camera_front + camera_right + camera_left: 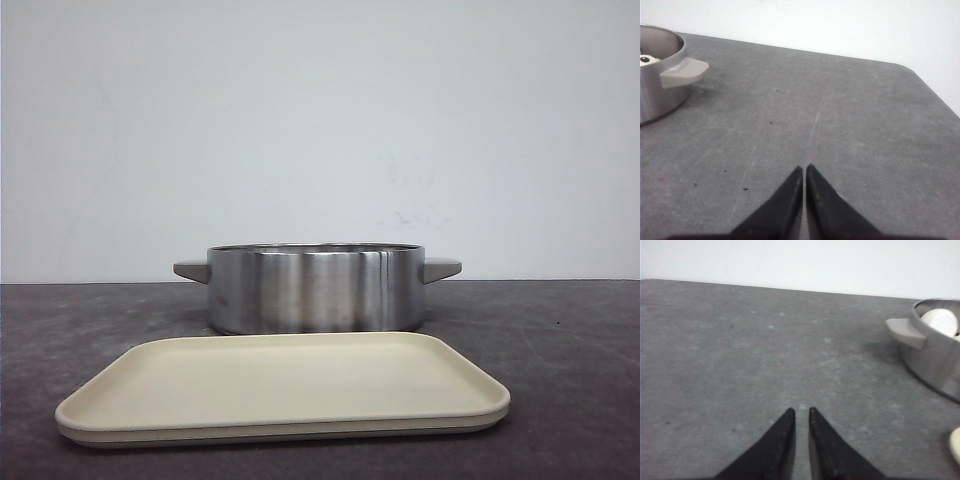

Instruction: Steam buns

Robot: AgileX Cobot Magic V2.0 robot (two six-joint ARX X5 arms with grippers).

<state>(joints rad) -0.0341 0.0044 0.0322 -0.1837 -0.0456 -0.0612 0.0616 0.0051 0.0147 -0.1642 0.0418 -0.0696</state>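
Note:
A steel pot (315,290) with grey handles stands at the middle of the dark table. In the left wrist view one white bun (940,321) shows inside the pot (935,360). In the right wrist view a sliver of a bun with a black eye (646,60) shows over the pot's rim (660,95). The other buns are hidden. My left gripper (801,410) is nearly shut and empty, low over bare table left of the pot. My right gripper (804,167) is shut and empty over bare table right of the pot. Neither gripper shows in the front view.
An empty beige tray (280,385) lies in front of the pot, near the table's front edge; its corner shows in the left wrist view (955,442). The pot's handles (684,72) stick out sideways. A white wall stands behind the table.

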